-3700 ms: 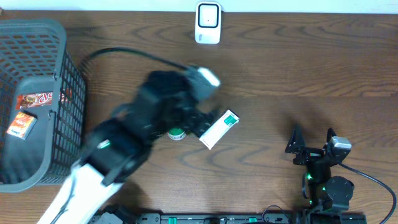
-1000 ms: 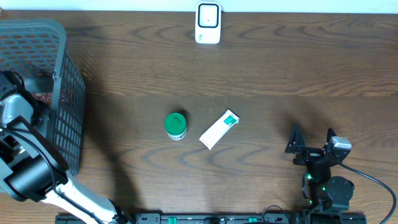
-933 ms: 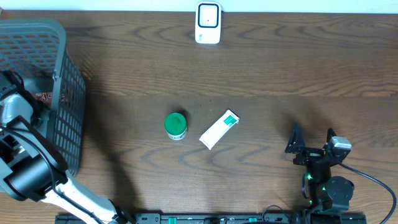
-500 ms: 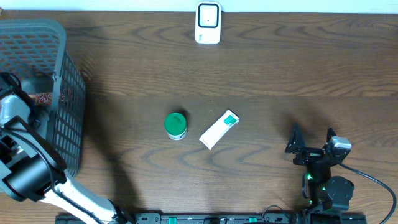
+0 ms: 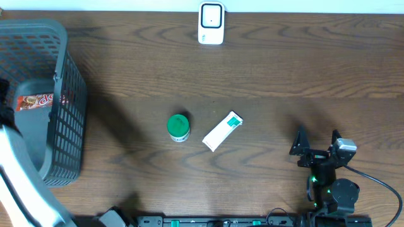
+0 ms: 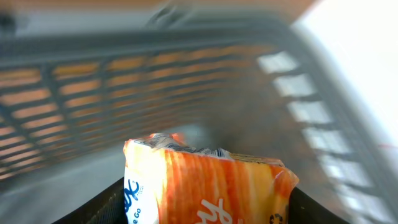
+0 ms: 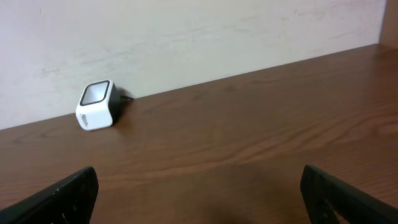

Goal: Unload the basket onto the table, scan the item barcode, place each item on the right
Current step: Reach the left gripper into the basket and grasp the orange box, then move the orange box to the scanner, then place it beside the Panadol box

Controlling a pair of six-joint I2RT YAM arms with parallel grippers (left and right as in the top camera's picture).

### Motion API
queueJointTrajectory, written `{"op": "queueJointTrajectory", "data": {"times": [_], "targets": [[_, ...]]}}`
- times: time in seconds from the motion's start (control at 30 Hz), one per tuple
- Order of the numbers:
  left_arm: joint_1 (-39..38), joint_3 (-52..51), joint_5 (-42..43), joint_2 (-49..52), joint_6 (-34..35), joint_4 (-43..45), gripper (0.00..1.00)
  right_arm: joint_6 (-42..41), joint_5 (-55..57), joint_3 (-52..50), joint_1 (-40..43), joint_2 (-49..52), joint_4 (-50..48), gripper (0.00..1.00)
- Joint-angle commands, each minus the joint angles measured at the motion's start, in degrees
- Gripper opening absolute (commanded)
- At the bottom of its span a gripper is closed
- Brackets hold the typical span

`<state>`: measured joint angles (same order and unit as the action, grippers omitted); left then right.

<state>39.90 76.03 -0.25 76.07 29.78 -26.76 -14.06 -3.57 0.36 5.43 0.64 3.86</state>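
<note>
In the left wrist view an orange and white snack packet (image 6: 208, 180) fills the gap between my left gripper's (image 6: 208, 210) black fingers (image 6: 106, 202), which are shut on its sides. It hangs above the grey mesh basket (image 6: 155, 68). From overhead only the white left arm (image 5: 16, 183) shows at the left edge; its gripper is out of frame. The white barcode scanner (image 5: 211, 23) stands at the table's far edge, also seen as a scanner (image 7: 96, 104) in the right wrist view. My right gripper (image 5: 315, 144) rests open at the front right, nothing between its fingers (image 7: 68, 193).
The grey basket (image 5: 60, 69) at the left holds a red-brown packet (image 5: 38, 101). A green-lidded jar (image 5: 178, 127) and a white and green tube (image 5: 222, 131) lie mid-table. A pale wall (image 7: 186, 31) rises behind the scanner.
The left jaws have closed on the orange packet. The left arm has drawn back out of the basket toward the left edge, which uncovers the red-brown packet. The right arm has stayed still.
</note>
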Motion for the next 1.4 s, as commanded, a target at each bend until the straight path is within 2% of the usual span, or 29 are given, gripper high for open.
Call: {"op": "queueJointTrajectory", "data": {"times": [0.0,0.1,0.17,0.33,0.43,0.57,0.73,0.87,1.07,1.37], "targets": [[-2.2,0.5,18.1,-6.8,-0.3,-0.6,0.64,-0.1,0.3,0.0,-0.4,-0.3,0.2,0.99],[-7.3,0.5,25.6,-12.0,-0.4,-2.0,0.64,-0.1,0.3,0.0,-0.4,-0.3,0.2,0.99],[-12.4,0.5,27.6,-14.1,-0.4,-3.0,0.64,-0.1,0.3,0.0,-0.4,-0.3,0.2,0.99],[-31.9,0.4,28.0,-15.0,-2.0,-4.0,0.64,-0.1,0.3,0.0,-0.4,-0.3,0.2,0.99],[-44.6,0.3,24.8,-12.6,-4.8,-4.0,0.64,-0.1,0.3,0.0,-0.4,-0.3,0.2,0.99],[-59.9,0.3,15.4,-6.4,-8.7,-4.0,0.64,-0.1,0.3,0.0,-0.4,-0.3,0.2,0.99],[-73.5,0.3,7.4,5.1,-12.7,-3.1,0.64,-0.1,0.3,0.0,-0.4,-0.3,0.2,0.99],[-80.0,0.3,7.0,15.4,-16.6,0.1,0.64,-0.1,0.3,0.0,-0.4,-0.3,0.2,0.99],[-84.8,0.3,7.0,28.1,-22.6,5.9,0.64,-0.1,0.3,0.0,-0.4,-0.3,0.2,0.99],[-90.2,0.3,7.3,37.7,-33.5,9.4,0.64,-0.1,0.3,0.0,-0.4,-0.3,0.2,0.99]]}}
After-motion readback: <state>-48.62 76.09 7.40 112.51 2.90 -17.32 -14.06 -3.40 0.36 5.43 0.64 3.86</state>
